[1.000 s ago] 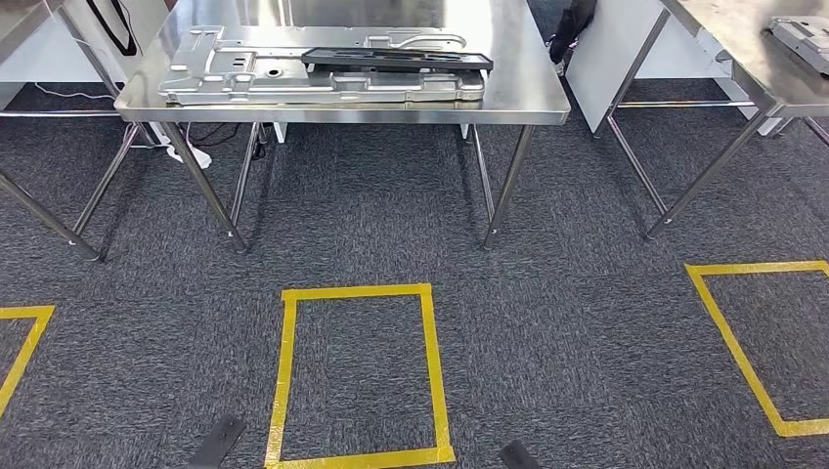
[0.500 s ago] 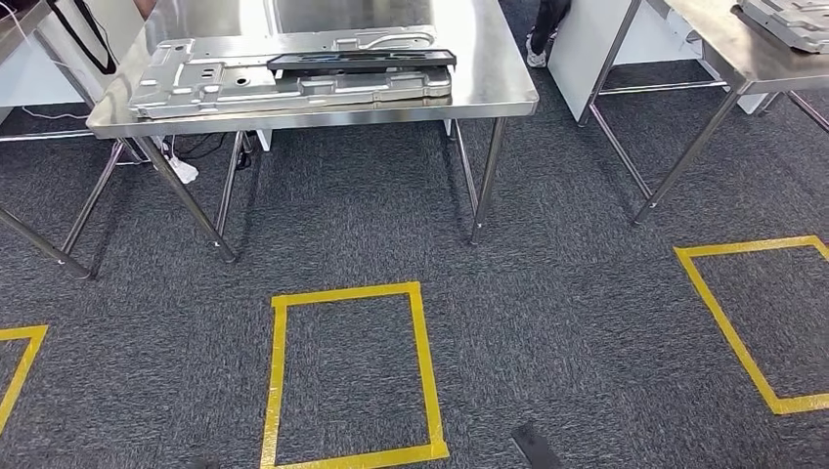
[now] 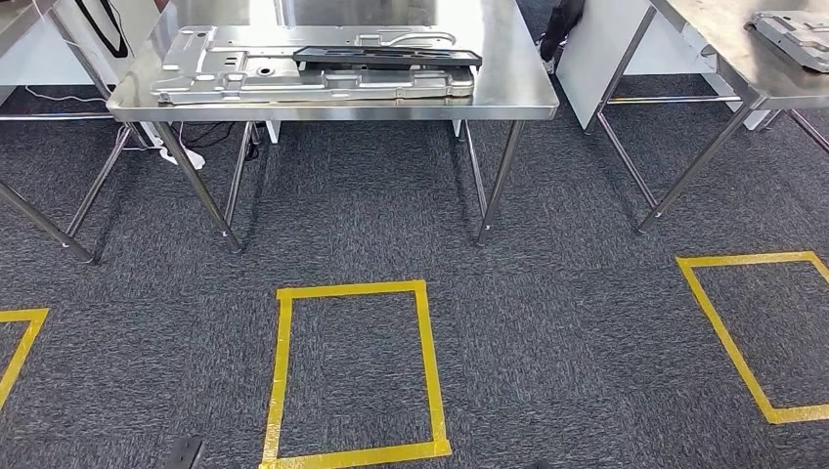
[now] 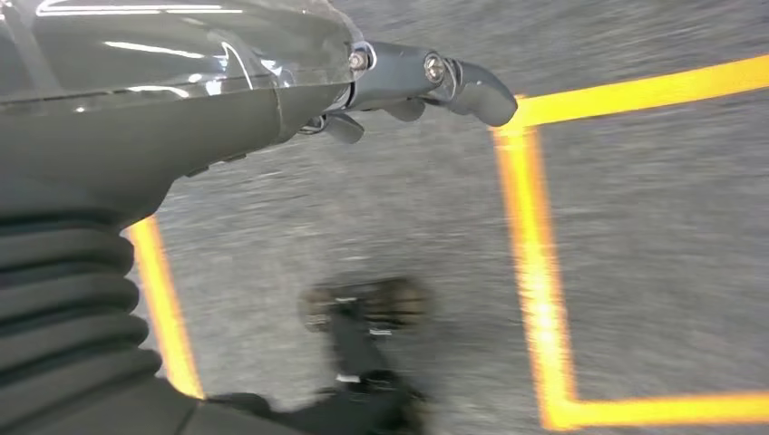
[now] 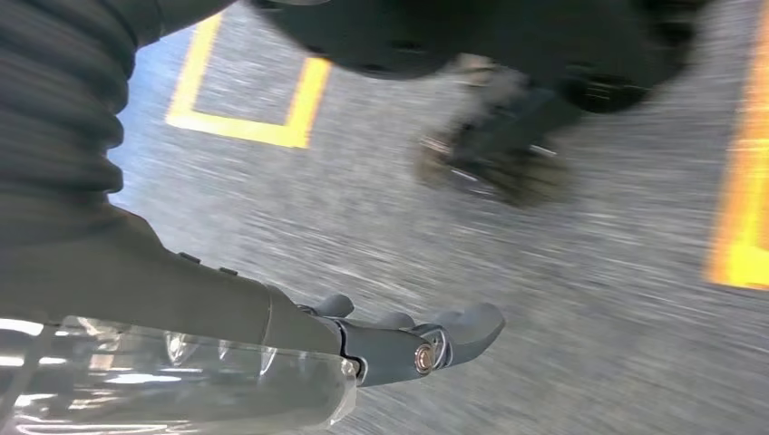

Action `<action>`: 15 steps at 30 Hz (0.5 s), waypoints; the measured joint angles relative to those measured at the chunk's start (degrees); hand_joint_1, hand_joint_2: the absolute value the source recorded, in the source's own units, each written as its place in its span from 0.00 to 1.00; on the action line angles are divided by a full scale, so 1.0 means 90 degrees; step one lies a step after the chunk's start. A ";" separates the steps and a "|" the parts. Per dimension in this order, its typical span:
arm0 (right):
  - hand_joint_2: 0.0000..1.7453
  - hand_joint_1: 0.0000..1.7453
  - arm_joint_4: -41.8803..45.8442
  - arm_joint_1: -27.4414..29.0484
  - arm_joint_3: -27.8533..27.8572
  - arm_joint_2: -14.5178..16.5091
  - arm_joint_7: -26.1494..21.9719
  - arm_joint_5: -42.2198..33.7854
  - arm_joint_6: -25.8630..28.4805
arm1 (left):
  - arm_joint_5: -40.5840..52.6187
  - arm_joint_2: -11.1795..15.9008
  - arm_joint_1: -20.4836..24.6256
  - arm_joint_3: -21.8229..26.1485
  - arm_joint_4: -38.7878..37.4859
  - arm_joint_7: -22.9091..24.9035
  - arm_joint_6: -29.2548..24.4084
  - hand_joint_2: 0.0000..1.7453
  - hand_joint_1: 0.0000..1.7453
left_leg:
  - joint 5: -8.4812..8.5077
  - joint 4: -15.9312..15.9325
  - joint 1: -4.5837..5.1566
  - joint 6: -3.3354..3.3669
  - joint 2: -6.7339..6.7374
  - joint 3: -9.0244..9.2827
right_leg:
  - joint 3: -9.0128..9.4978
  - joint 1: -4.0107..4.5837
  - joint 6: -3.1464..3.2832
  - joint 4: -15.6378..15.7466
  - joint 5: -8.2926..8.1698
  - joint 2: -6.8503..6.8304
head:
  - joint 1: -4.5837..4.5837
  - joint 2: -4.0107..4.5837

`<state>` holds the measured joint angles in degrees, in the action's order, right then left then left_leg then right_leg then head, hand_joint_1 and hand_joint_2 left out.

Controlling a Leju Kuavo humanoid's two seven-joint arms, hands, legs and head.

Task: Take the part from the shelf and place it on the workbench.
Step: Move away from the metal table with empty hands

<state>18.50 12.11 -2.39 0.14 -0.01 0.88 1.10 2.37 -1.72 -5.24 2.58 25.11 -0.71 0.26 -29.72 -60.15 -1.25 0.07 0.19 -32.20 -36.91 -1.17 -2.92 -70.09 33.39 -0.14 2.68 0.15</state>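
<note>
A steel workbench (image 3: 513, 93) stands ahead at the top of the head view. On it lies a wide silver stamped metal panel (image 3: 254, 78), with a long black part (image 3: 391, 57) resting on top of it. My left hand (image 4: 413, 83) hangs over the grey carpet with its fingers stretched out and nothing in them. My right hand (image 5: 413, 343) hangs the same way, fingers extended and bare. Both hands are far from the workbench and its parts.
Yellow tape squares mark the carpet: one in front of me (image 3: 283, 371), one to the right (image 3: 728, 337), a corner at the left (image 3: 24, 337). A second steel table (image 3: 719, 54) at the right carries another metal part (image 3: 797, 29). A person's leg (image 3: 562, 24) shows behind the workbench.
The whole picture has swayed left and then back right, so the camera has moved; the workbench and tape squares keep their places relative to one another. Both wrist views are motion-blurred.
</note>
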 joint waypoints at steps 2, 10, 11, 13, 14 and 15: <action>0.75 0.00 -0.0188 0.0160 0.0007 0.0005 0.0005 -0.0016 -0.0021 | -0.0054 0.0040 0.0158 -0.0035 0.0248 0.0002 -0.0010 1.00 0.00 | -0.0013 -0.0018 0.0006 -0.0025 -0.0010 -0.0018 | 0.0490 -0.0068 -0.0115 0.0891 -0.0341 0.0008 | 0.0051 0.0000; 1.00 0.00 0.0083 -0.0153 0.0087 0.0009 -0.0003 -0.0080 -0.0103 | -0.0254 0.0095 -0.0230 -0.0123 0.0007 0.0091 -0.0033 1.00 0.00 | 0.0027 0.0044 0.0023 -0.0148 -0.0006 0.0013 | 0.0636 -0.0023 -0.0057 0.1301 -0.0401 0.0053 | -0.0095 0.0000; 1.00 0.00 0.0114 -0.0188 0.0093 0.0009 -0.0001 -0.0081 -0.0103 | -0.0254 0.0096 -0.0266 -0.0133 -0.0016 0.0087 -0.0035 1.00 0.00 | 0.0031 0.0048 0.0016 -0.0156 -0.0024 0.0009 | 0.0634 -0.0015 -0.0046 0.1300 -0.0399 0.0036 | -0.0100 0.0000; 1.00 0.00 0.0167 -0.0236 0.0095 0.0007 -0.0002 -0.0084 -0.0103 | -0.0258 0.0097 -0.0311 -0.0147 -0.0063 0.0081 -0.0039 1.00 0.00 | 0.0038 0.0054 0.0006 -0.0170 -0.0036 0.0002 | 0.0636 -0.0006 -0.0030 0.1299 -0.0401 0.0021 | -0.0101 0.0000; 1.00 0.00 0.0187 -0.0249 0.0097 0.0006 -0.0001 -0.0085 -0.0103 | -0.0259 0.0097 -0.0326 -0.0155 -0.0085 0.0078 -0.0038 1.00 0.00 | 0.0041 0.0056 0.0003 -0.0174 -0.0036 -0.0001 | 0.0636 -0.0003 -0.0025 0.1297 -0.0403 0.0021 | -0.0101 0.0000; 1.00 0.00 0.0204 -0.0259 0.0097 0.0005 -0.0001 -0.0086 -0.0103 | -0.0261 0.0097 -0.0338 -0.0165 -0.0105 0.0078 -0.0038 1.00 0.00 | 0.0043 0.0056 0.0001 -0.0177 -0.0036 -0.0004 | 0.0635 -0.0002 -0.0023 0.1296 -0.0405 0.0021 | -0.0102 0.0000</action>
<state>20.34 9.78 -1.52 0.18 -0.02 0.10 0.17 0.02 -0.85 -8.28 1.09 24.17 0.00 -0.08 -29.34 -59.65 -1.24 -1.52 -0.13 -32.23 -31.20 -1.19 -3.13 -58.42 29.75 0.05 1.76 0.15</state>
